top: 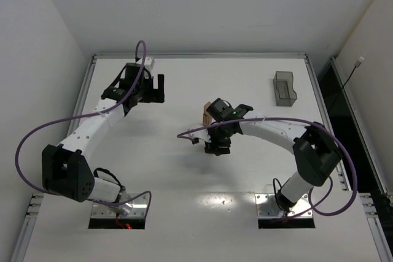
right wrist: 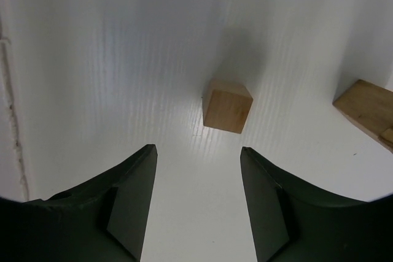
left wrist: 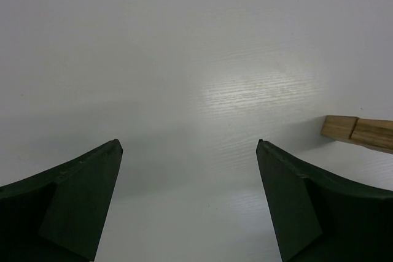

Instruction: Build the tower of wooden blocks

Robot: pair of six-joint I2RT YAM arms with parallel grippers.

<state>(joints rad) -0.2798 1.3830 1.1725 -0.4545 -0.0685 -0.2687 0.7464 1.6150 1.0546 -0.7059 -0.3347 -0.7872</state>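
Observation:
In the top view a tan stack of wood blocks (top: pixel 209 113) stands mid-table, partly hidden behind my right wrist. My right gripper (top: pixel 216 146) is just in front of it, open and empty. In the right wrist view my right gripper (right wrist: pixel 198 151) points at a single wooden cube (right wrist: pixel 227 107) lying on the table a short way ahead of the fingertips, and another wood block (right wrist: pixel 368 110) shows at the right edge. My left gripper (top: pixel 155 89) is open and empty at the back left. In the left wrist view my left gripper (left wrist: pixel 189 145) has two joined tan blocks (left wrist: pixel 359 132) at the right edge.
A dark translucent bin (top: pixel 284 88) stands at the back right of the white table (top: pixel 184 200). Purple cables loop from both arms. The table's raised rim (top: pixel 196 56) runs along the back edge.

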